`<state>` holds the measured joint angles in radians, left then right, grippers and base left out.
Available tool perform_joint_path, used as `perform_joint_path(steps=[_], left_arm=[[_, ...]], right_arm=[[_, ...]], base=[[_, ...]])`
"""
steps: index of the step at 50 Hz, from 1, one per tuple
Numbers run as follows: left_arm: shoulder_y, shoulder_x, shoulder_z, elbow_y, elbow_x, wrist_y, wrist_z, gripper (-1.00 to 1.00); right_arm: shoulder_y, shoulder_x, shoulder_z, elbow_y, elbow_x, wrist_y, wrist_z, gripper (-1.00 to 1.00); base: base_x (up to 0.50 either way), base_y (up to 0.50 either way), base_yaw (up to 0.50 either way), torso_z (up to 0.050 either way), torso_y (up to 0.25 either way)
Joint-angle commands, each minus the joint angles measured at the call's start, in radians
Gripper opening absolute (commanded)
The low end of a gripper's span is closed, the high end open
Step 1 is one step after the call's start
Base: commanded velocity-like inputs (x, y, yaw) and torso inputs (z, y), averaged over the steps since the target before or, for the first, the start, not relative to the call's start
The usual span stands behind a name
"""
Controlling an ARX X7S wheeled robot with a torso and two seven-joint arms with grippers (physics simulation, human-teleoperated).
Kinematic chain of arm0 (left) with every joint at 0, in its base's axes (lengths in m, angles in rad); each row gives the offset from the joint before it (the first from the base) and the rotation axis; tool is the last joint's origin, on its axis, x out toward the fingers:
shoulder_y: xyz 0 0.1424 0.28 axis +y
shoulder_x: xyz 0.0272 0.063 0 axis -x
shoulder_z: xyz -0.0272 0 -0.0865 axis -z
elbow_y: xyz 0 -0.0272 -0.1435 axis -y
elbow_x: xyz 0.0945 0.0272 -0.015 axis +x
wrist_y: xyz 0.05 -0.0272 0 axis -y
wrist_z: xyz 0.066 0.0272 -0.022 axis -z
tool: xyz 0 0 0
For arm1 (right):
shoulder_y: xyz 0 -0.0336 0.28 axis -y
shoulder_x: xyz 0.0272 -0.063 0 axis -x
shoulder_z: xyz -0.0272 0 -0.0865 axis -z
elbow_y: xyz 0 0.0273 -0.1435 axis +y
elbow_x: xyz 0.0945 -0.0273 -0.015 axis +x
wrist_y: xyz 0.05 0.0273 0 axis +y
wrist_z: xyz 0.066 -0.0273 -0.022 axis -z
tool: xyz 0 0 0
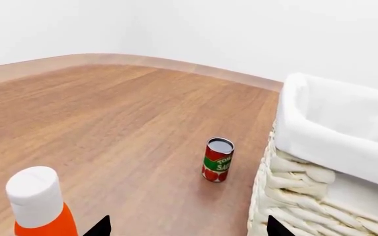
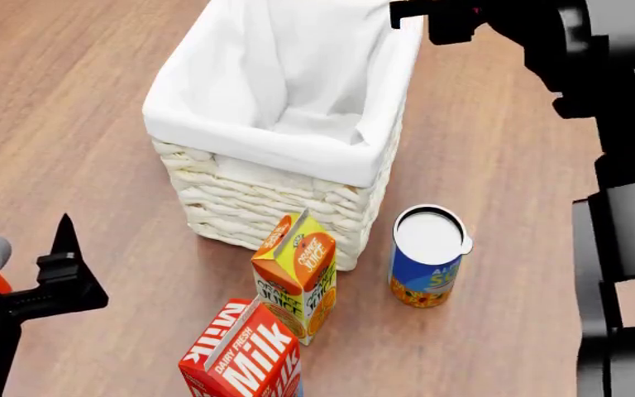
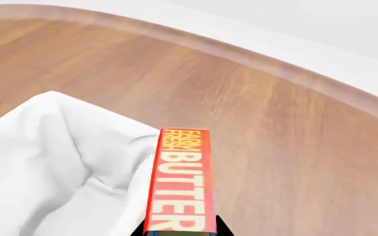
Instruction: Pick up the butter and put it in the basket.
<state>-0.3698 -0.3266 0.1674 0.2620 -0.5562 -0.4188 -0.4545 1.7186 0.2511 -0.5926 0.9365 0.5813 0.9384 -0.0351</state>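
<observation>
left wrist: basket (image 1: 320,128) at right, left jaws look open, empty | head: right gripper (image 2: 433,21) over basket's upper-right rim | right wrist: butter (image 3: 181,182) clamped at its lower end, bottom centre; likely light, stiff, slick

The butter (image 3: 179,182), a slim red box lettered "FARM FRESH BUTTER", hangs lengthwise over the far rim of the basket (image 2: 284,153), seemingly pinched at its near end. The wicker basket stands upright on the wooden tabletop, white liner draped over its rim.
</observation>
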Motion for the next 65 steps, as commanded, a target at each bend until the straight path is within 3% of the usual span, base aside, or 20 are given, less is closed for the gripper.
perform_joint_path(steps=[1,8,23,36,65], left_arm=[[-0.001,-0.002,0.003,-0.002,-0.001,0.003,-0.002,1.00],[0.000,-0.001,0.011,0.004,0.002,0.001,-0.008,1.00],[-0.008,-0.001,0.009,-0.002,0.003,0.000,-0.022,1.00],[-0.005,-0.003,0.014,0.004,0.001,0.000,-0.026,1.00],[0.031,-0.013,0.015,0.130,-0.043,-0.077,-0.106,1.00]], right_arm=[[0.111,-0.126,-0.052,0.268,-0.089,-0.164,-0.133,-1.00],[0.127,-0.169,-0.051,0.366,-0.099,-0.243,-0.215,-1.00],[0.134,-0.232,0.029,0.371,-0.208,-0.244,-0.384,-1.00],[0.132,-0.250,0.111,0.371,-0.258,-0.247,-0.442,-1.00],[0.122,-0.251,-0.237,0.372,0.228,-0.251,-0.329,-1.00]], base=[[0.00,0.00,0.00,0.000,0.000],[0.00,0.00,0.00,0.000,0.001],[0.00,0.00,0.00,0.001,0.001],[0.00,0.00,0.00,0.000,0.002],[0.00,0.00,0.00,0.001,0.001]])
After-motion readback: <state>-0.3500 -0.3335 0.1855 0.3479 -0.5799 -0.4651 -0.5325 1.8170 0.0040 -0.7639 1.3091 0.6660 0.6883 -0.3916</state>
